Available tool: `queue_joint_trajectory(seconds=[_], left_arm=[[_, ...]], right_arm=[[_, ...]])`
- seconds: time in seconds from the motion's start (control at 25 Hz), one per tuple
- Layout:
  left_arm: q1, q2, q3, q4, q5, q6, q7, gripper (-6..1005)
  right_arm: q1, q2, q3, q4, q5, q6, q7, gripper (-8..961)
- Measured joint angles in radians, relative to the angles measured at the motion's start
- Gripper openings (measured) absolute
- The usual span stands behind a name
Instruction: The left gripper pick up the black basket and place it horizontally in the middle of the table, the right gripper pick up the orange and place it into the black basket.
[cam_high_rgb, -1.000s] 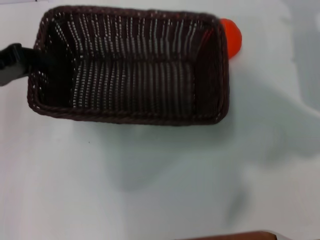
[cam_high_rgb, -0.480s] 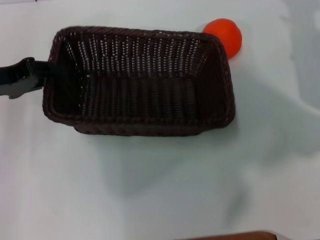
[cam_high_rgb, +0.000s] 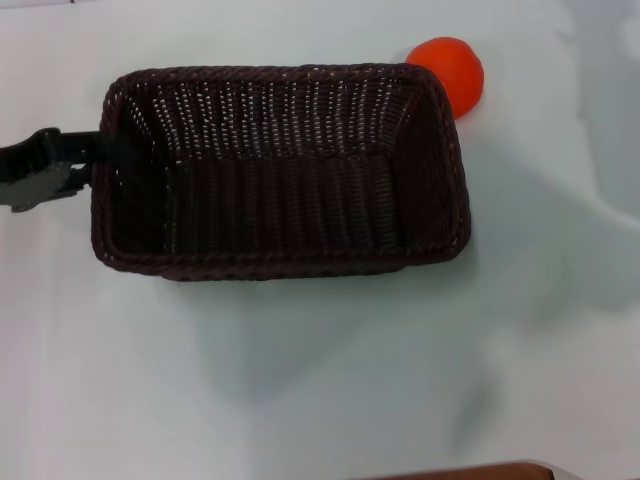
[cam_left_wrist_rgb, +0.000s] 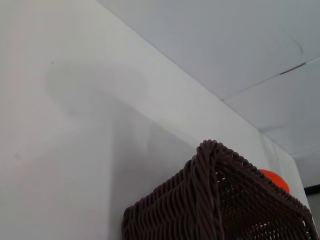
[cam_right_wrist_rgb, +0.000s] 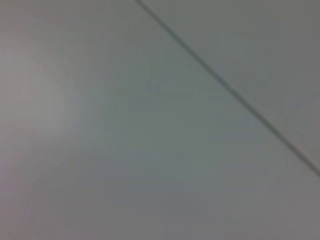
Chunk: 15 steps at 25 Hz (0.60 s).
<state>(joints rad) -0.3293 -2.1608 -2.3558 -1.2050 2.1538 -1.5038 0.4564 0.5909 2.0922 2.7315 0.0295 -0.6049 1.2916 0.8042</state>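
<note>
1 black basket (cam_high_rgb: 280, 170) at left tool (cam_high_rgb: 95, 150) (orange (cam_high_rgb: 450, 72) beyond)

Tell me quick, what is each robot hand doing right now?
Left gripper: opening at the black basket's left end wall.
Right gripper: not in view, so it cannot be told.

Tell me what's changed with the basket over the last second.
The black basket, with the left hand at its left end, has shifted right and toward the robot and levelled out; its far-right corner no longer hides most of the orange. The left hand is opening at the rim. The orange has not moved on the table. The right hand is out of view.
</note>
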Motion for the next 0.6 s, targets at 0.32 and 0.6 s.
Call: queue_joint_trajectory(seconds=[0.32,0.6], left_arm=[[0.036,0.032,-0.079,-0.033,-0.005,-0.021,0.117,523],[0.043,-0.004,-0.312,0.013,-0.204,-0.026,0.622,527]], right_arm=[[-0.022,-0.023,-0.301,0.147,-0.03,-0.042,0.129,955],[-0.043,-0.157,-0.577,0.412,-0.38,-0.152,0.571,955]])
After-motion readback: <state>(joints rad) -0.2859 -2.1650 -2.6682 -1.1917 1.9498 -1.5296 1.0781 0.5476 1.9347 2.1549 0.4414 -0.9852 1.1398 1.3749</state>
